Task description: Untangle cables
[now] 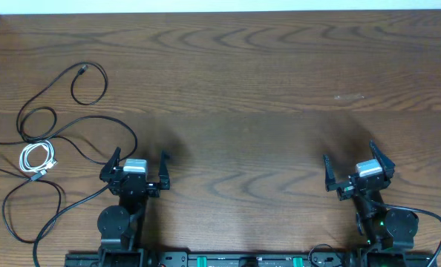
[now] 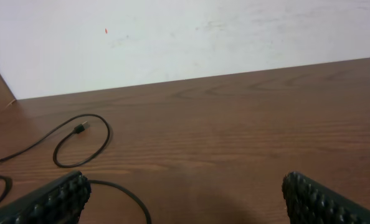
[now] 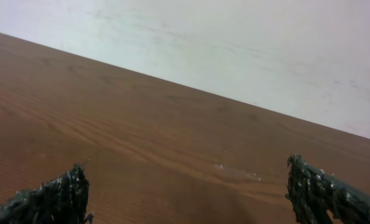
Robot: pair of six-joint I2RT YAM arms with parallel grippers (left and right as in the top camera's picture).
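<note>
Black cables (image 1: 106, 81) and a coiled white cord (image 1: 37, 157) lie on the left, partly cut off at the edge.
The left gripper (image 1: 140, 159) and right gripper (image 1: 350, 155) are both wide open, holding nothing.

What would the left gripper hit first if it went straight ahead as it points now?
Probably the white wall at the back, beyond the table. It is high enough to pass over the thin black cord and the bare brown wooden table.
</note>
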